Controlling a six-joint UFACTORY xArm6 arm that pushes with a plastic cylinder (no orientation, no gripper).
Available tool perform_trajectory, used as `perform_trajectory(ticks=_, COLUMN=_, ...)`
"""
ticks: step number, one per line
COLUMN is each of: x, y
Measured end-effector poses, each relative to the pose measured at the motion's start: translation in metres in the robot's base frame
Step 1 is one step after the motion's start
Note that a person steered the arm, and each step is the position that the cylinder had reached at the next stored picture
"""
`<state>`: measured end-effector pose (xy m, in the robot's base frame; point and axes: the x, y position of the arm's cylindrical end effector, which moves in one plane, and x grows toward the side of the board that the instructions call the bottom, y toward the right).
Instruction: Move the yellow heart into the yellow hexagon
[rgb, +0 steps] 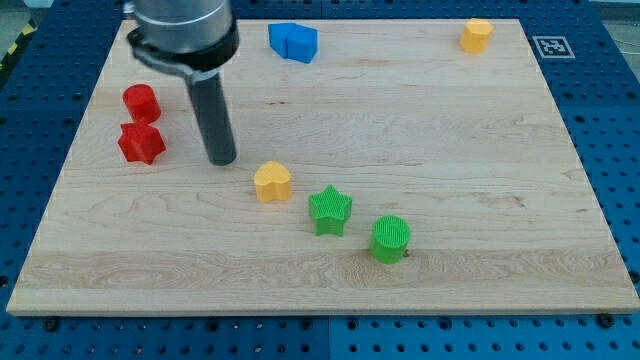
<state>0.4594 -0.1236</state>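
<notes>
The yellow heart lies on the wooden board left of centre, toward the view's bottom. The yellow hexagon sits near the board's top right corner, far from the heart. My tip rests on the board a short way up and to the left of the yellow heart, not touching it.
A red cylinder and a red star sit at the left, close to my tip. A blue block is at the top centre. A green star and a green cylinder lie right of the heart. The board's edge runs along the bottom.
</notes>
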Motion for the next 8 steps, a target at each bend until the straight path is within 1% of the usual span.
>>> perform_trajectory(ticks=1, x=0.023, y=0.003)
perform_trajectory(ticks=2, x=0.043, y=0.018)
perform_trajectory(ticks=4, x=0.044, y=0.075)
perform_trajectory(ticks=5, x=0.028, y=0.094)
perform_trajectory(ticks=6, x=0.01, y=0.132)
perform_trajectory(ticks=7, x=0.0, y=0.179)
perform_trajectory(ticks=8, x=-0.021, y=0.195)
